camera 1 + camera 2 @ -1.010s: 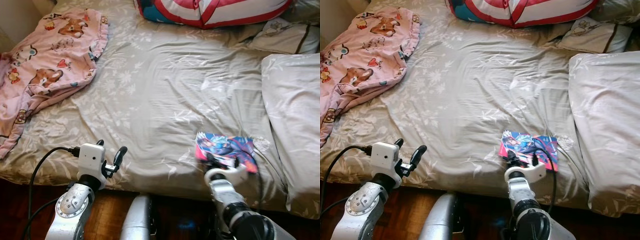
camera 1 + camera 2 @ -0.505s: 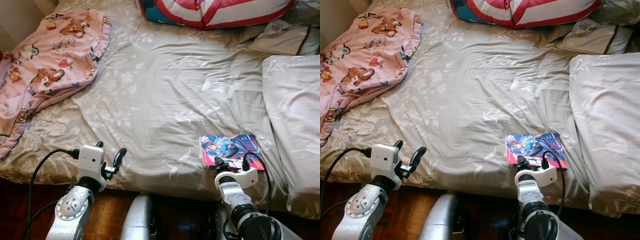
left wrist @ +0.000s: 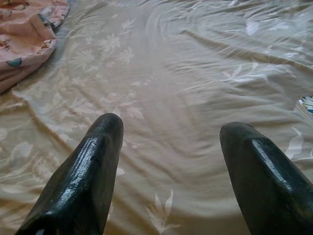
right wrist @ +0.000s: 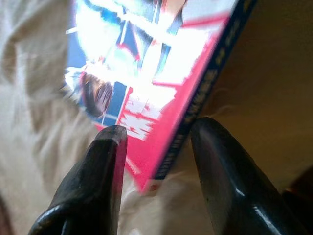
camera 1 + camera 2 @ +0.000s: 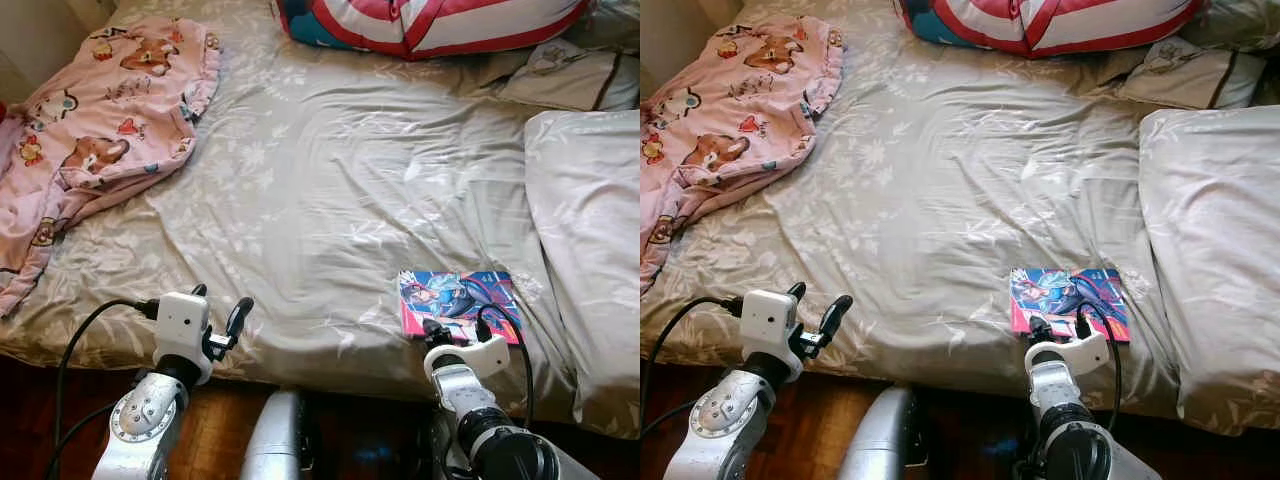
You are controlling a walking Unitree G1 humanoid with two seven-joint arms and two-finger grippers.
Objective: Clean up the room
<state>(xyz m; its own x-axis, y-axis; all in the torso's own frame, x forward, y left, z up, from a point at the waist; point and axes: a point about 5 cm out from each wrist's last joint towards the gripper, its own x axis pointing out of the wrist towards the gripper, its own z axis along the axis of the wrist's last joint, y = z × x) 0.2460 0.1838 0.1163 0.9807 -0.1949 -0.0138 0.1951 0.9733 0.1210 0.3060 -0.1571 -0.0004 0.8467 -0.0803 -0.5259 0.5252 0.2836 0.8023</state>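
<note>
Since a second ago the book (image 5: 458, 303) has come down from a tilted lift to lie flat on the grey floral bedsheet (image 5: 330, 190), near the bed's front edge beside the grey pillow (image 5: 590, 230). My right gripper (image 4: 155, 161) sits at its near edge, one finger (image 4: 105, 161) over the cover and the other under the spine, a little apart; whether they press it I cannot tell. The spine lettering is too blurred to read. My left gripper (image 3: 168, 147) hovers spread over the sheet. A pink bear-print blanket (image 5: 95, 130) lies far left.

Colourful book (image 5: 458, 303) lies seemingly flat near the bed's (image 5: 330, 190) front edge
</note>
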